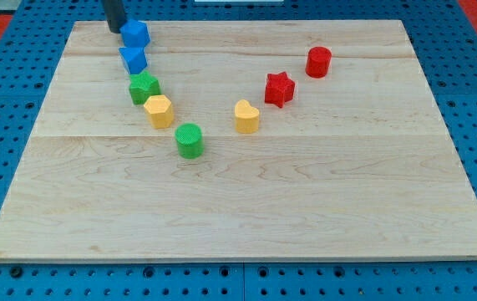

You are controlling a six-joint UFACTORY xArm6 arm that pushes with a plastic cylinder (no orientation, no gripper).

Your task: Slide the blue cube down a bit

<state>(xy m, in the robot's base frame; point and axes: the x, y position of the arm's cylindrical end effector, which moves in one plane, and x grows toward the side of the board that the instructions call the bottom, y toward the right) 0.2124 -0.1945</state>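
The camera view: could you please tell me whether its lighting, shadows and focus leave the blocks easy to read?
Camera view: lighting is even and soft, without glare on the pale wooden board; shadows are faint, hugging each block, as under the green cylinder; blocks are sharp, the blue cube included; my tip, a dark rod cropped at the view's top, looks slightly soft.

I am looking at a pale wooden board [246, 192] with light grain, lying on a blue pegboard surface [4, 125] dotted with dark holes. Two blue blocks [135, 33] [134, 58] are showing, then a green star [144, 87], a yellow hexagon [159, 110], a green cylinder [190, 140], a yellow heart [246, 116], a red star [279, 89] and a red cylinder [318, 62]. My tip [116, 29] is showing dark grey.
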